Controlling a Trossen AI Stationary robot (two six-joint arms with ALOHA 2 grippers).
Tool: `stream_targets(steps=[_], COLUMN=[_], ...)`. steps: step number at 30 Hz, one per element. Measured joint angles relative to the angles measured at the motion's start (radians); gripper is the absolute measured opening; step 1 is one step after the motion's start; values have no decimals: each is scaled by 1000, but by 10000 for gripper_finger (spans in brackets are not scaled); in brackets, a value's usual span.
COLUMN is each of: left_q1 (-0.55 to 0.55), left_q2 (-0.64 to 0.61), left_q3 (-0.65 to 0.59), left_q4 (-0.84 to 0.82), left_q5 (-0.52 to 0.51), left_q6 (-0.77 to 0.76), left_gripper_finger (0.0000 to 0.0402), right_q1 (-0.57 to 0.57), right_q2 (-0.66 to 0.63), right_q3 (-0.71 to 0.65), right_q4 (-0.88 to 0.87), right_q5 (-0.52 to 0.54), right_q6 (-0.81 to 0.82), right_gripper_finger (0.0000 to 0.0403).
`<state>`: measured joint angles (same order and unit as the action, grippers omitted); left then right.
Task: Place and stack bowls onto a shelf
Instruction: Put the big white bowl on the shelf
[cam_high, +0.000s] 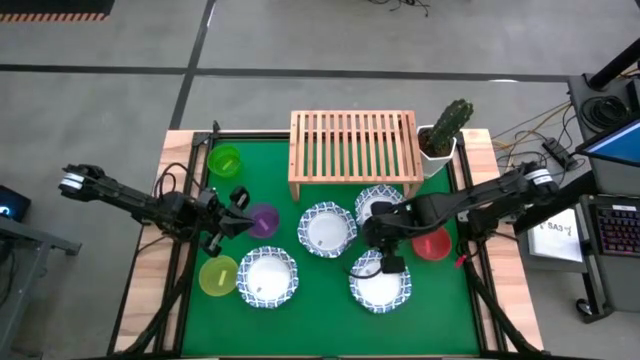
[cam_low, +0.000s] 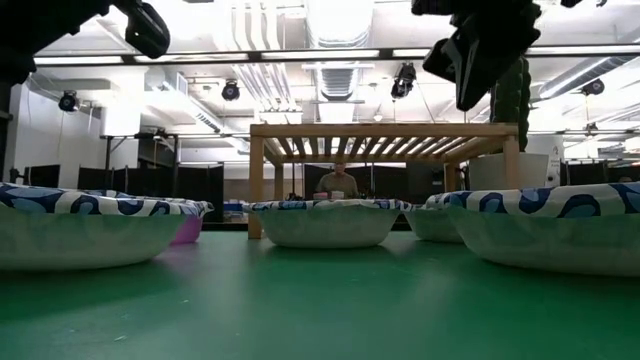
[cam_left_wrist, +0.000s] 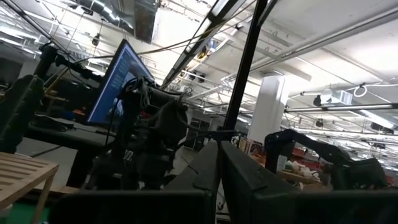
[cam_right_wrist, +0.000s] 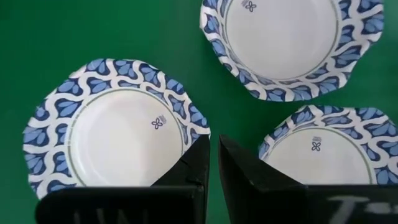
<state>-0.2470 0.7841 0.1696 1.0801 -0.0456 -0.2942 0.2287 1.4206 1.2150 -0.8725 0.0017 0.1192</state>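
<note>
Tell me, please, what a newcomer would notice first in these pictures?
Probably the four white bowls with blue rims spread over the middle of the green mat, with the right gripper shut and empty above them. Next, the bare wooden shelf at the mat's far edge, a potted cactus beside it.

White bowls (cam_low: 325, 222) ring the green mat (cam_low: 320, 305) before the shelf (cam_low: 385, 135).

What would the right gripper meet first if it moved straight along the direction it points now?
Probably the green mat in the gap between two white bowls; the right gripper points down there, shut.
</note>
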Motion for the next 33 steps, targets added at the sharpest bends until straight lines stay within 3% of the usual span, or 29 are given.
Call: stream_targets(steps=[7,16,27,33], left_q1=[2,3,5,6], left_q2=[-7,-14,-17,-18], left_q3=[0,0,0,0], left_q4=[1,6,12,39], left_q5=[-24,-284,-311,-312], left_q6=[85,240,287,343], left_gripper_finger=[1,1,1,1], right_q1=[0,0,-3,-3], right_q2=[3,-81,-137,-122], right_q3=[-28,-150,-241,-242], right_q4=[25,143,206,205], right_q5=[0,41,189,208], right_q6=[-6,-8,13,56], right_gripper_finger=[22,22,22,22])
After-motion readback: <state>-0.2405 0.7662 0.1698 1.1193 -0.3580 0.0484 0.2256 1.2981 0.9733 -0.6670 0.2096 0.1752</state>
